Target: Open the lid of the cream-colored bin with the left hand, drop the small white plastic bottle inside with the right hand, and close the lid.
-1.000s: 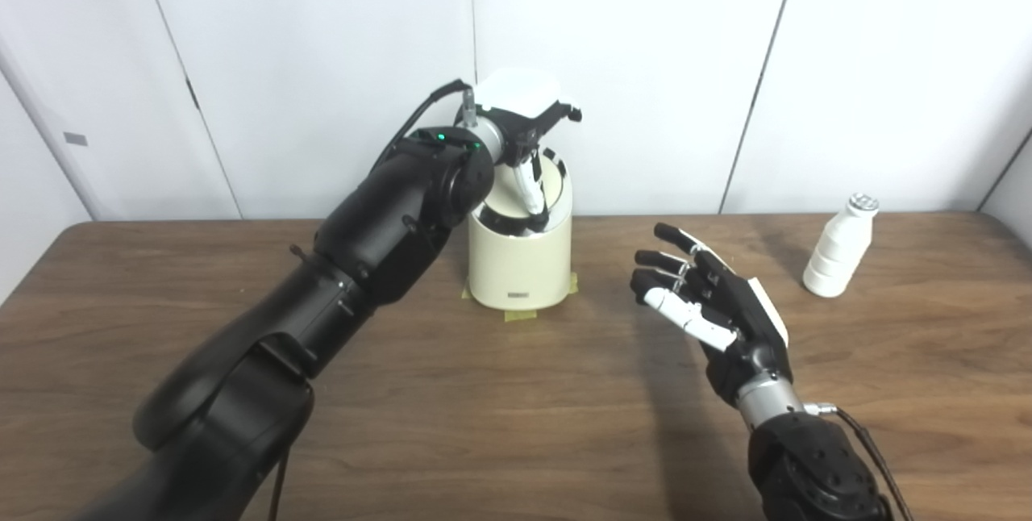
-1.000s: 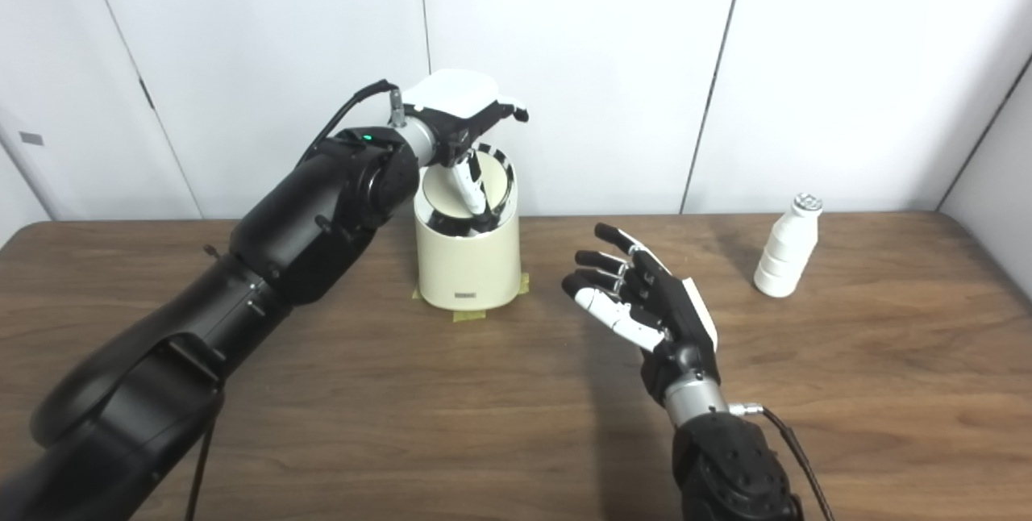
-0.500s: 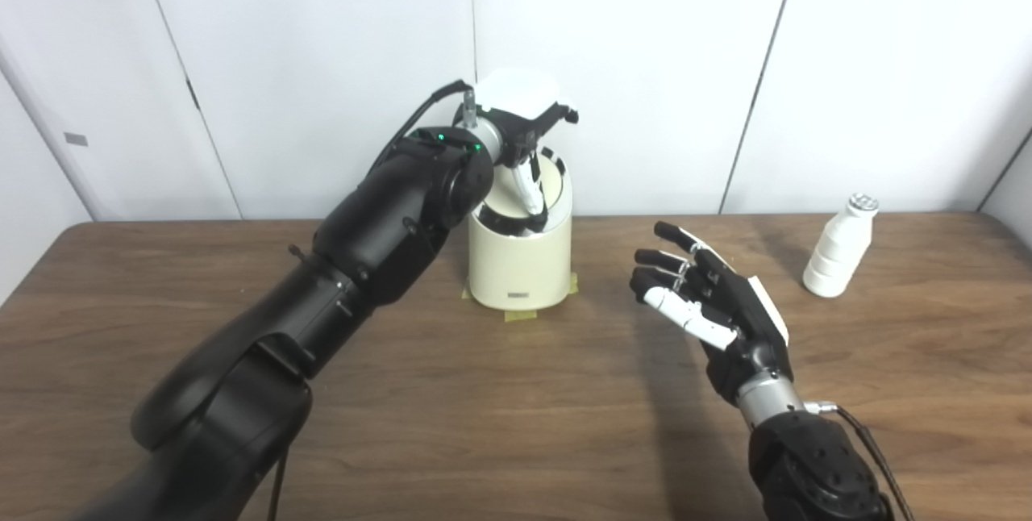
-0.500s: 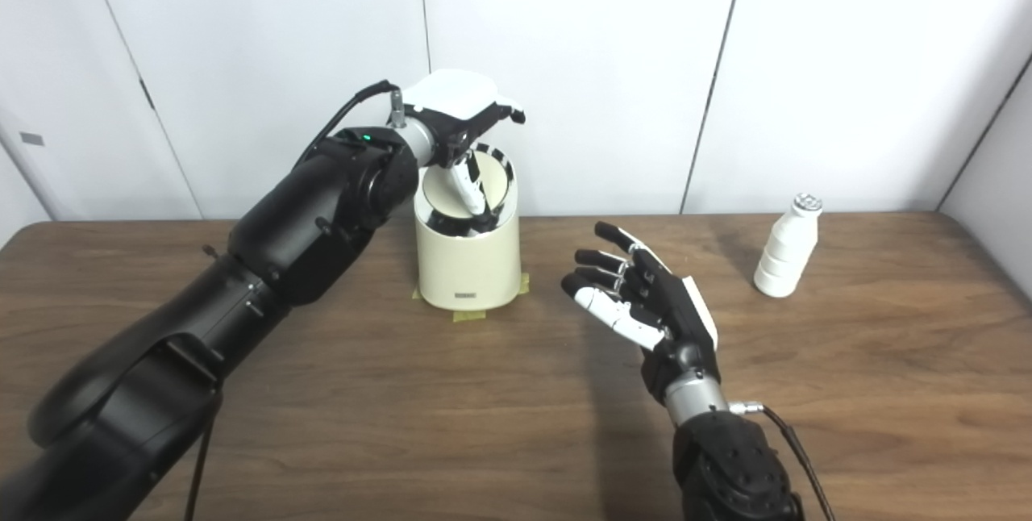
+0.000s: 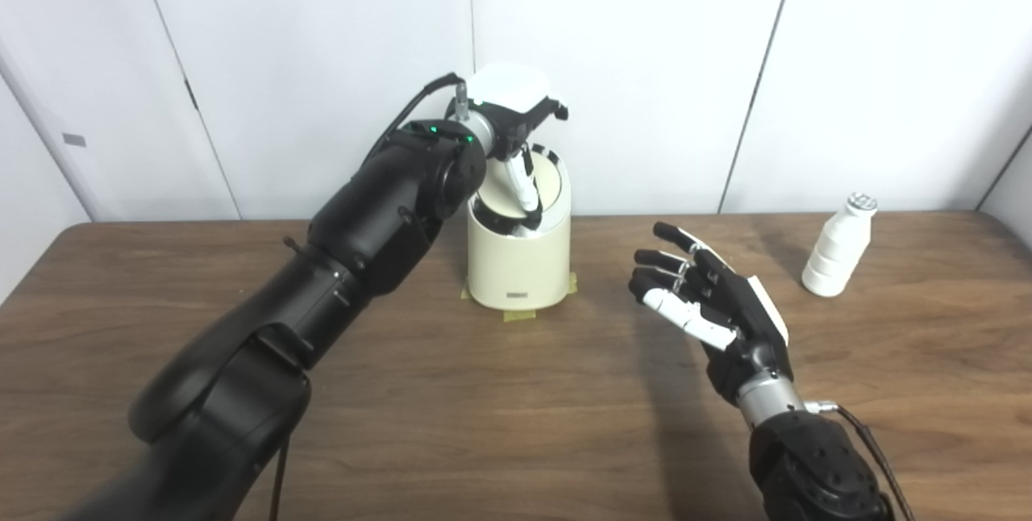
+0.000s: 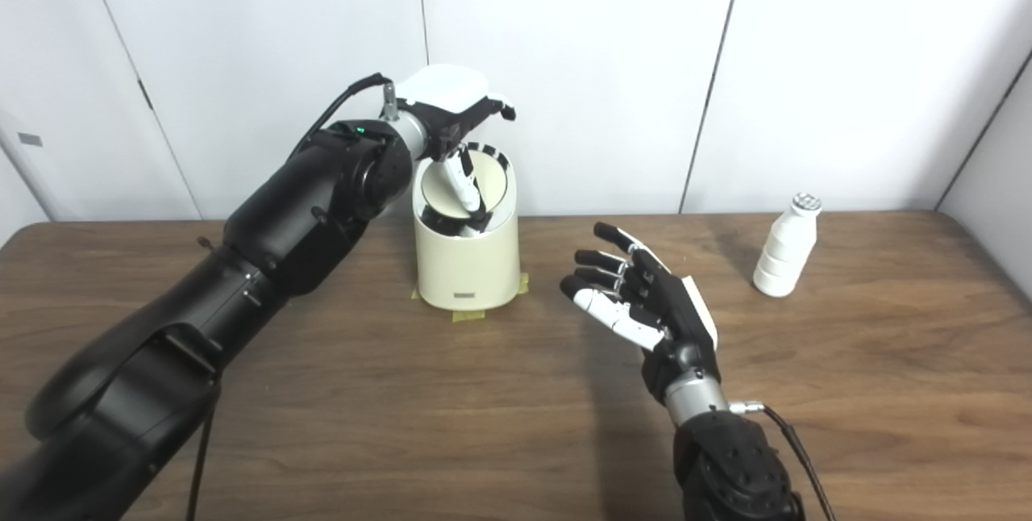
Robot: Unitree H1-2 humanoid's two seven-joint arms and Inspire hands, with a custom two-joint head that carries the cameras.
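The cream-colored bin (image 5: 518, 263) stands at the back middle of the table. Its round lid (image 5: 550, 181) is shut, lying flush within the shiny rim. My left hand (image 5: 512, 106) hovers over the bin with its thumb (image 5: 522, 186) reaching down onto the lid's near edge; its other fingers point right, gripping nothing. Right of the bin, my right hand (image 5: 717, 303) is held open and empty above the table, palm turned left. Far right stands the small white plastic bottle (image 5: 838, 256), upright and well clear of both hands.
Yellow tape (image 5: 516, 314) marks the bin's foot on the brown wooden table (image 5: 484, 408). White wall panels stand close behind the bin and bottle. My left arm stretches across the table's left half.
My left hand has shifted slightly left over the bin, its thumb still on the shut lid. Right hand and bottle have not moved.
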